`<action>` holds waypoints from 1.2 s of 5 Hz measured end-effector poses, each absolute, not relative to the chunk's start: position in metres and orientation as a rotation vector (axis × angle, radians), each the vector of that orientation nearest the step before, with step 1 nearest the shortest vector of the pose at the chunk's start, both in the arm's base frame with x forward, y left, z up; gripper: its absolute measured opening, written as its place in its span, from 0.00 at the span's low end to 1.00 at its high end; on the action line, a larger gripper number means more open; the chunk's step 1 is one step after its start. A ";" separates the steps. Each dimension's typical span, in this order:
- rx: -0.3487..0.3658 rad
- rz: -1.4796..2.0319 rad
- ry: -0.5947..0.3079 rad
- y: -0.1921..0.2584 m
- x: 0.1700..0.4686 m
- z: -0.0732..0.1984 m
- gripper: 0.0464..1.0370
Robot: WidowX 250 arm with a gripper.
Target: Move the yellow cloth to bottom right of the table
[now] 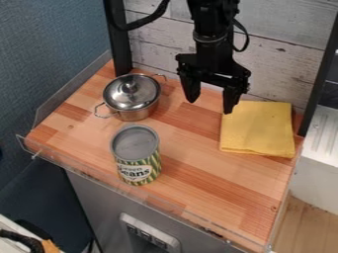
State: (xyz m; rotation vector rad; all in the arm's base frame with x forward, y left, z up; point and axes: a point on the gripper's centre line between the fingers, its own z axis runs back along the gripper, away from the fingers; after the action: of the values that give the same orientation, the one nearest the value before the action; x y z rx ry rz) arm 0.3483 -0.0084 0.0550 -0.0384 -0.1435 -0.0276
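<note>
Cloth [259, 129], one, folded, lies by the far right corner of the desk [211, 183]; a fingertip of the gripper [211, 105] hides a bit of its left side. That gripper hangs with its fingers apart, nothing between them. The view's top edge cuts off the arm. One pot [137, 112], its inside hidden by one lid [132, 92], and one can [138, 165] stand further left.

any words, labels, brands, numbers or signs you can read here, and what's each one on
"Green Beans", on the label of the can at the front of the table; "Green" is small and fainter, "Beans" is clear.
Any finer print on that label is too small to read.
I can make out no lettering on the yellow cloth or the lidded pot.
</note>
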 end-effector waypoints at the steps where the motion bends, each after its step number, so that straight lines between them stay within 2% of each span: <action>1: -0.039 -0.017 -0.113 -0.009 0.344 0.043 0.96; 2: -0.041 0.041 -0.162 -0.013 0.316 0.034 0.96; 3: -0.019 0.050 -0.213 -0.027 0.313 0.032 0.96; 4: 0.003 0.082 -0.228 -0.045 0.321 0.022 0.96; 6: 0.037 0.146 -0.206 -0.070 0.371 -0.002 0.96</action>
State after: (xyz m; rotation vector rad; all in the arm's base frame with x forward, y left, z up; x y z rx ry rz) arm 0.3705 -0.0701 -0.0016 0.0368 -0.2062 0.1456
